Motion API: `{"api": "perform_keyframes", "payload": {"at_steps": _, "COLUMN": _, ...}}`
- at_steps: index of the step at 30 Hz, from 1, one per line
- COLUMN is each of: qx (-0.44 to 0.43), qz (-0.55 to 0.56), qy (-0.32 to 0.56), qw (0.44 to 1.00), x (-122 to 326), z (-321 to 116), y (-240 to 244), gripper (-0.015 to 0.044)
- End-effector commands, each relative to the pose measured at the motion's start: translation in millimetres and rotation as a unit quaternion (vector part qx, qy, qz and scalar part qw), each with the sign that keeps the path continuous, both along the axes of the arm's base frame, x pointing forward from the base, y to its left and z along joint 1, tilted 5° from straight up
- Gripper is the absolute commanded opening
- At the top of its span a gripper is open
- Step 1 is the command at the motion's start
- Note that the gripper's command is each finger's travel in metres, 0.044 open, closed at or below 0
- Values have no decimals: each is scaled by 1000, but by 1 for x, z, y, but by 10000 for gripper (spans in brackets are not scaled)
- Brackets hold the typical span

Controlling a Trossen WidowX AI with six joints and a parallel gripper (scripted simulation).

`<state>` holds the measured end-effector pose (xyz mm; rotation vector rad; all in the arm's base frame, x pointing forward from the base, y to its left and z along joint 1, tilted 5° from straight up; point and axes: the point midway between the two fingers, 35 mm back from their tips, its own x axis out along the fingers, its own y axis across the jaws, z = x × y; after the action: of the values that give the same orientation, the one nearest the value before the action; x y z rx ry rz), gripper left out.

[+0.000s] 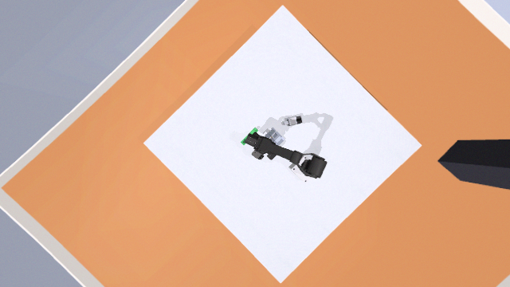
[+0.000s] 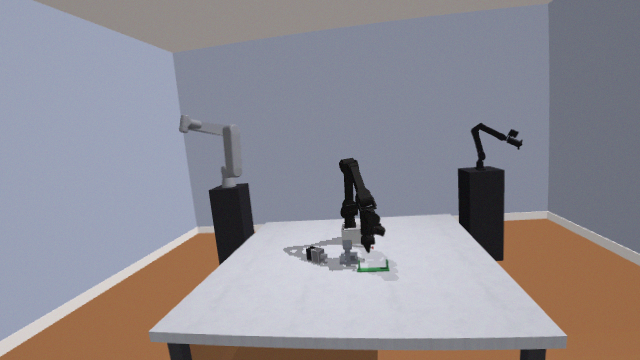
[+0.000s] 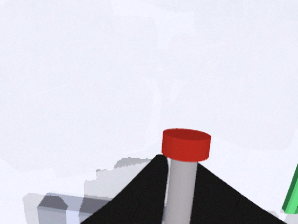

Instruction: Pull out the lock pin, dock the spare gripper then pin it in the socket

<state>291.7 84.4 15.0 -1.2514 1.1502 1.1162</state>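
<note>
My gripper [image 1: 251,140] [image 2: 368,248] [image 3: 172,165] is shut on the lock pin. The pin [image 3: 181,195] has a grey shaft and a red head that stands just beyond the fingertips; its far end is hidden, so I cannot tell whether it is in the socket. The grey mount [image 1: 275,136] [image 2: 348,258] stands on the table beside the gripper, and part of it shows at the lower left of the wrist view [image 3: 52,214]. The spare gripper [image 1: 293,120] [image 2: 316,254], grey with a black end, lies on the table on the mount's other side.
A green holder [image 1: 253,131] [image 2: 374,270] [image 3: 292,195] with upright ends stands on the white table [image 1: 279,239] [image 2: 350,310], close to the gripper. Two other arms stand on black pedestals [image 2: 232,220] [image 2: 482,215] beyond the table.
</note>
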Motion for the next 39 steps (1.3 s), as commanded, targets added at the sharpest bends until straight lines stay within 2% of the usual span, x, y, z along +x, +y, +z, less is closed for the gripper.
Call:
{"api": "perform_keyframes", "payload": {"at_steps": 1, "qx": -2, "qz": 2, "qy": -2, "qw": 1000, "x": 1, "z": 0, "y": -1, "gripper": 0}}
{"api": "perform_keyframes", "payload": {"at_steps": 7, "qx": 3, "qz": 1, "qy": -1, "qw": 1000, "x": 1, "z": 0, "y": 0, "gripper": 0}}
{"api": "perform_keyframes", "payload": {"at_steps": 18, "qx": 76, "qz": -8, "qy": -1, "qw": 997, "x": 2, "z": 9, "y": 6, "gripper": 0}}
{"api": "perform_keyframes", "payload": {"at_steps": 39, "qx": 88, "qz": -7, "qy": -5, "qw": 996, "x": 3, "z": 15, "y": 18, "gripper": 0}}
